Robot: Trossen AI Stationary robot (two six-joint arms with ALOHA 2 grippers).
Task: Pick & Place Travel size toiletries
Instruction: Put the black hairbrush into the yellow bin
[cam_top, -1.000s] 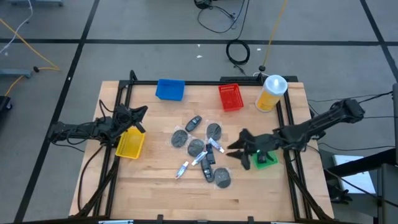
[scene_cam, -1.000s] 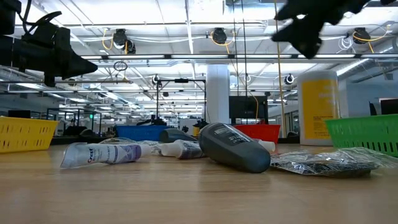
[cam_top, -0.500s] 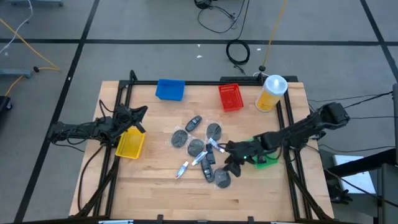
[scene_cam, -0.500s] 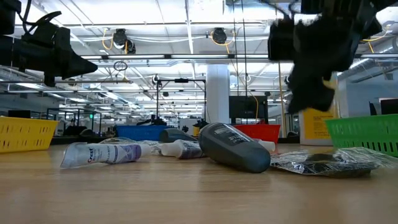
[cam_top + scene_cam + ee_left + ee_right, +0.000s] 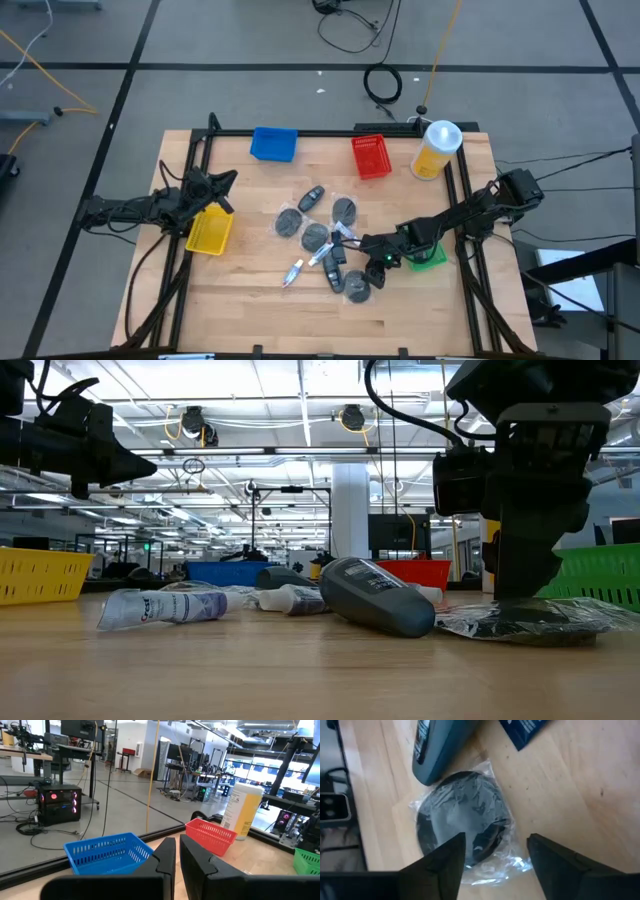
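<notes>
The room behind is a big hall with white ceiling lights, pipes and desks, and cables lie on the grey floor around the wooden worktop. The worktop is made of pale planks with a black frame along its sides.

The travel size toiletries lie in a loose group in the middle of the worktop: round grey discs in clear crinkled wrappers, small dark bottles and thin white tubes. In the low view a dark smooth bottle lies on its side, and a white tube lies near it.

The right gripper is low over the wrapped disc at the near edge of the group. Its jaws are spread, one over the disc and the other past its edge, and I cannot tell if they touch the wrapper. In the low view the arm hides only a small part of this disc; the rest shows in its shiny wrapper. A dark bottle is just beside the disc, partly cut off by the frame.

The left gripper waits above the yellow bin, with its jaws pressed nearly together.

At the far side stand a blue bin, a red bin and a tall yellow canister with white lid. The green bin is mostly hidden under the right arm.
</notes>
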